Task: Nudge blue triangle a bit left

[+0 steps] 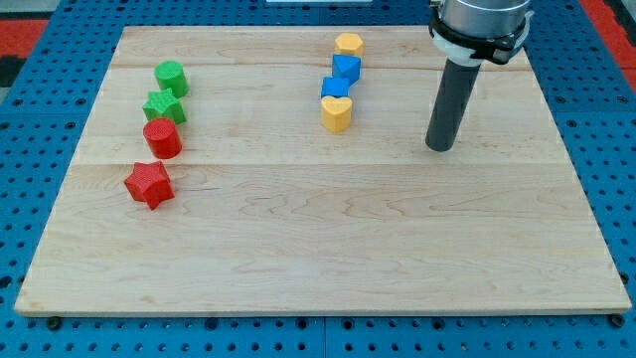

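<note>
The blue triangle sits near the view's top centre, in a column of blocks: a yellow hexagon above it, a blue cube just below it, and a yellow heart at the column's bottom. The blocks in the column touch or nearly touch. My tip rests on the board to the right of the column, roughly level with the yellow heart's lower edge, well apart from every block.
At the view's left stands another column: a green cylinder, a green star, a red cylinder and a red star. The wooden board lies on a blue pegboard surface.
</note>
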Controlling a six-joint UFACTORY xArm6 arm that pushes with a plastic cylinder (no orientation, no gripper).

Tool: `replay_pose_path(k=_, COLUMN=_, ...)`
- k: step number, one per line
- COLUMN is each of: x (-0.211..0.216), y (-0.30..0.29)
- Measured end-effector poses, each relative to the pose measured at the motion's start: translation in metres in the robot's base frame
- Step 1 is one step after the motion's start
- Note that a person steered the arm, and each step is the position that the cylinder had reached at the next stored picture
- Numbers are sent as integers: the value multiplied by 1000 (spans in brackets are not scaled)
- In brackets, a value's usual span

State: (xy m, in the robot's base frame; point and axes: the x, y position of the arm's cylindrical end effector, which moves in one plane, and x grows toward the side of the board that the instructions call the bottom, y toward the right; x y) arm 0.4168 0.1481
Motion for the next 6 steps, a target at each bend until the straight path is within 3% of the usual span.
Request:
replay_pose_path(k=1, x=-25, y=42)
replay_pose_path(k=3, x=-94, y=38)
replay_pose_path(k=5, x=-108, y=-59)
replay_pose_path(k=6, x=-124, y=-77)
